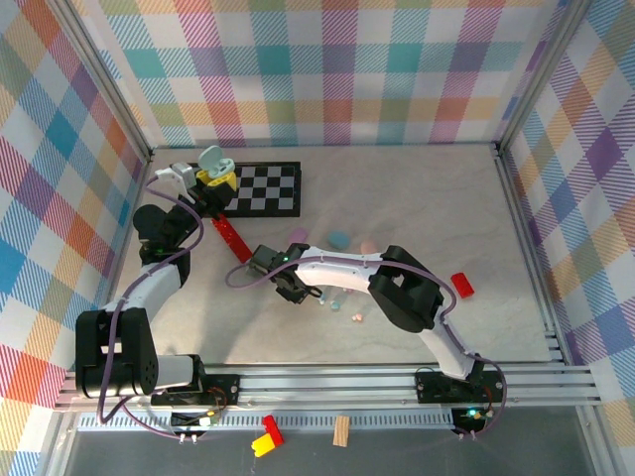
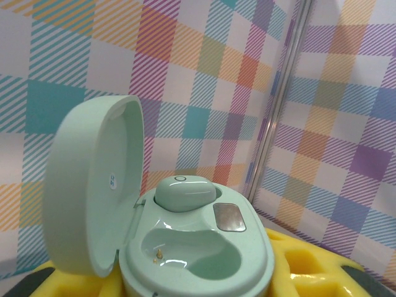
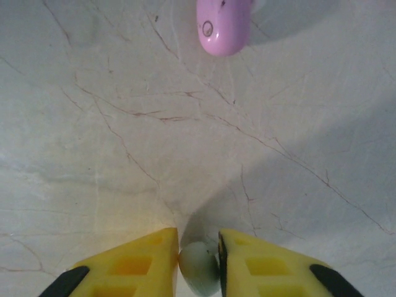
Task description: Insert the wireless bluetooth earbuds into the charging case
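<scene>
The right gripper (image 3: 198, 247) is nearly closed, its yellow fingers (image 3: 136, 269) pinching a small, smooth mint earbud (image 3: 198, 270) over the pale, veined table (image 3: 93, 154). A glossy pink oval piece (image 3: 224, 25) lies well ahead on the table. The left gripper (image 1: 215, 179) clasps the open mint charging case (image 2: 204, 263). A second earbud (image 2: 184, 193) sits in the case's rear socket, and the front socket is a glossy hollow.

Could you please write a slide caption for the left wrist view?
Left claw holds the open mint charging case, one mint earbud seated in its far well, the near well empty.
</scene>
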